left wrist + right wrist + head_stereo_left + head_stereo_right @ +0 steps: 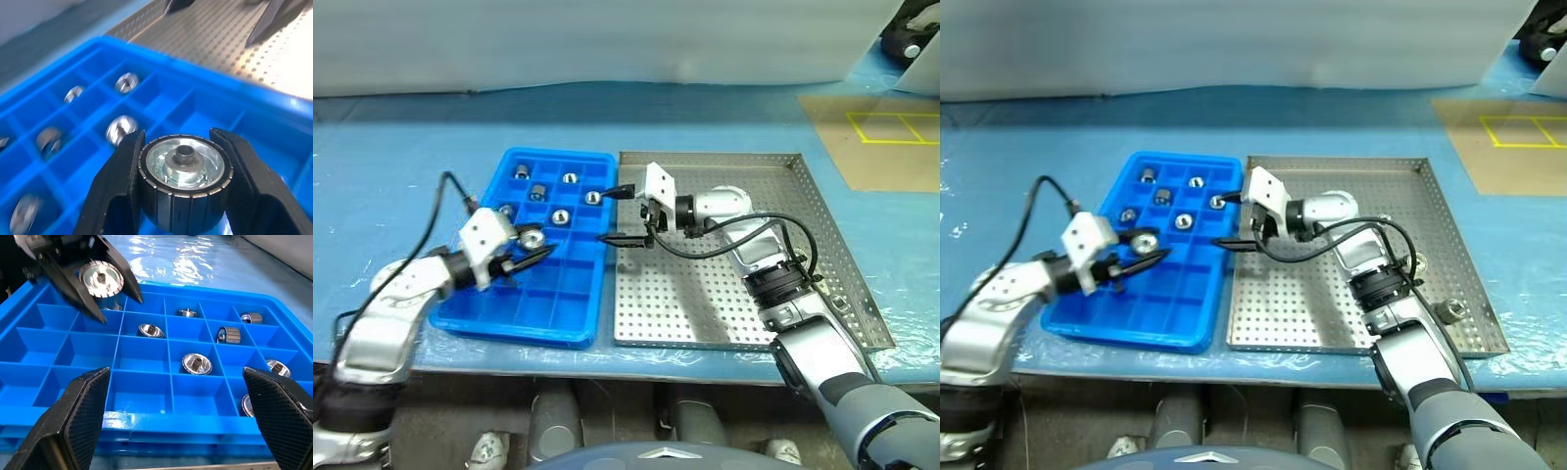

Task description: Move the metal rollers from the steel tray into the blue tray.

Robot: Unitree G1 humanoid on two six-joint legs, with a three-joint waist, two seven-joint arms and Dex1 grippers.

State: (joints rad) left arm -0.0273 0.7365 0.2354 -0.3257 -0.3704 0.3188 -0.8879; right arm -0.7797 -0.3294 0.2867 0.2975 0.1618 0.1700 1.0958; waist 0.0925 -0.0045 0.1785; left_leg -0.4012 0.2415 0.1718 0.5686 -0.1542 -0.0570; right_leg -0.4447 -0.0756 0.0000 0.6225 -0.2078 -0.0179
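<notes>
Over the blue tray (480,315), the left end effector (536,247) pinches a metal roller (530,236), bore roughly upright, empty compartments directly beneath; the right end effector (617,212) hovers spread at the steel tray (822,211) edge.

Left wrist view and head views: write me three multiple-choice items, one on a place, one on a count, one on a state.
1. Where is the gripped roller?
A. Over the steel tray
B. Over the blue tray
C. Lying on the table

2. How many grippers hold a roller?
A. None
B. One
C. Both

3. How is the right gripper?
A. Open and empty
B. Shut on a roller
C. Shut on a tray rim

Answers:
1 B: the roller hangs above the compartments of the blue tray.
2 B: the left gripper alone clamps one.
3 A: the right gripper has its fingers spread wide with nothing between them.
</notes>
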